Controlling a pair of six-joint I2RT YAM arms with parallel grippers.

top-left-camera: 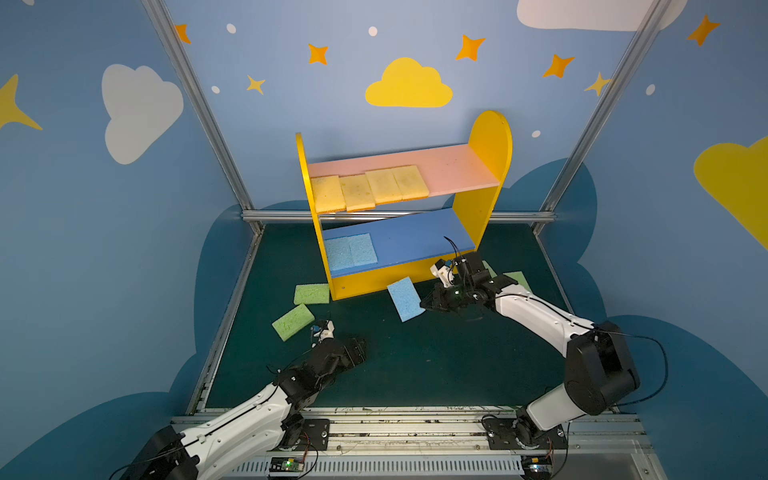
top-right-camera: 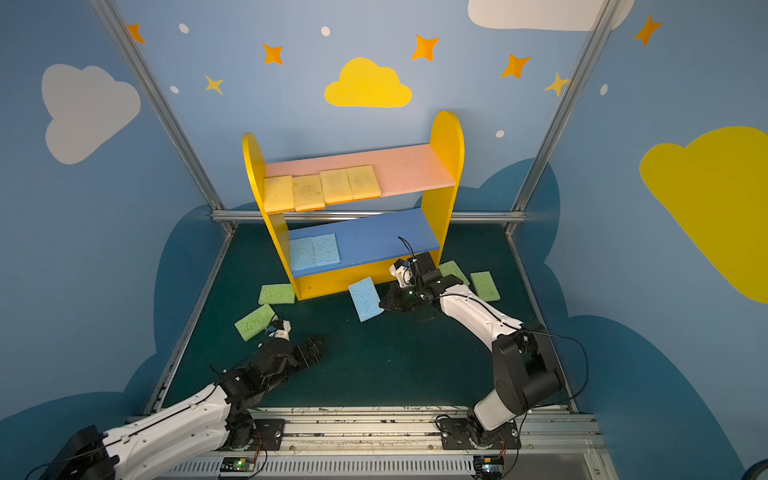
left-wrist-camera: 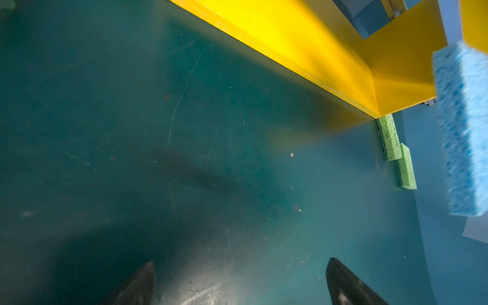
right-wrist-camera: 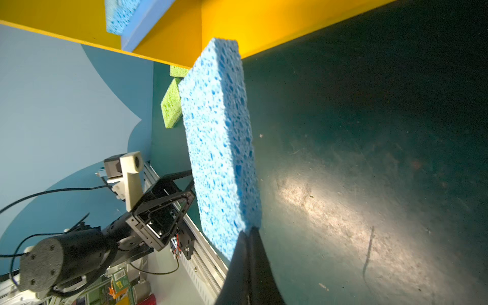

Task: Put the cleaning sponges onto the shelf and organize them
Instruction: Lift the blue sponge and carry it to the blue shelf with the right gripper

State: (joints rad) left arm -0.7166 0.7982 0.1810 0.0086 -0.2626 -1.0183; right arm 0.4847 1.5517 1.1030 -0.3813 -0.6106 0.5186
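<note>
Item in hand: one light blue sponge (right-wrist-camera: 219, 137), pinched at its near end by my right gripper (right-wrist-camera: 249, 233), jaws pressed tight on the foam, just in front of the shelf (top-left-camera: 490, 141) base. My left gripper (left-wrist-camera: 240, 262): jaws spread wide, empty, over the bare green mat (top-left-camera: 415, 365). Shelved: four yellow sponges (top-left-camera: 357, 192) in a row on the pink board, two blue sponges (top-left-camera: 338, 254) side by side at the blue board's left end; on the mat: four green sponges (top-left-camera: 311, 293), two left of the shelf, two by its right end.
</note>
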